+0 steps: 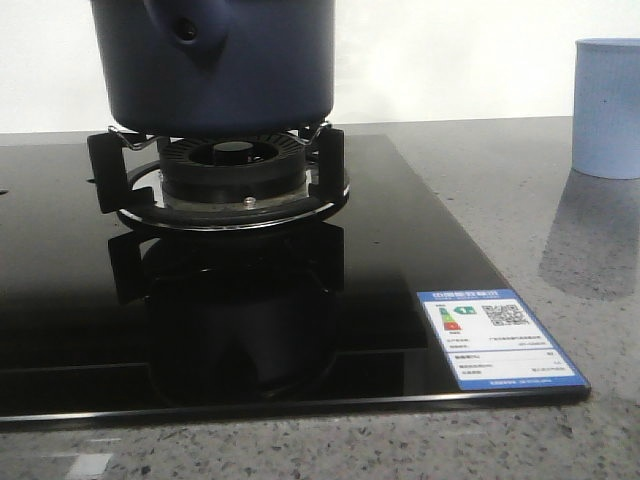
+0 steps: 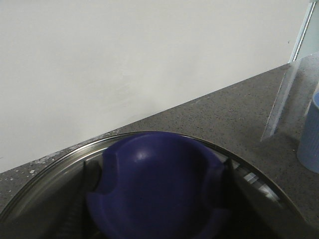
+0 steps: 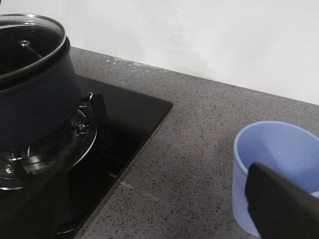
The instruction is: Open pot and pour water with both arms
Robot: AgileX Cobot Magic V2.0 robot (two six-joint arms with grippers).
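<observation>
The pot (image 1: 215, 65) sat on the burner (image 1: 232, 172) of a glossy black glass cooktop (image 1: 80, 330), its rounded bottom edge resting on the wire and black metal supports around the burner ring. A pointed handle bracket (image 1: 185, 32) with a round hole faced forward on the pot's side. In the right wrist view the pot (image 3: 35, 99) carried a glass lid (image 3: 30, 45) with a metal rim and a small vent hole, closed on top. The left wrist view looked down at a slant onto that lid (image 2: 55, 199), where a dark blue knob (image 2: 159, 189) filled the middle of the glass; the left gripper was not in view in any picture, so whether it was spread or pressed together could not be told. Well to the right of the pot, off the cooktop, a pale blue cup (image 1: 607, 108) stood upright on the speckled grey counter (image 1: 560, 230). In the right wrist view one black finger of the right gripper (image 3: 281, 206) overlapped the cup (image 3: 274, 164) at its near rim; whether it touched the cup, and whether the gripper was spread or pinched, could not be told. A blue and white energy label (image 1: 498, 338) was stuck at the cooktop's front right corner, on the cup's side of the pot.
</observation>
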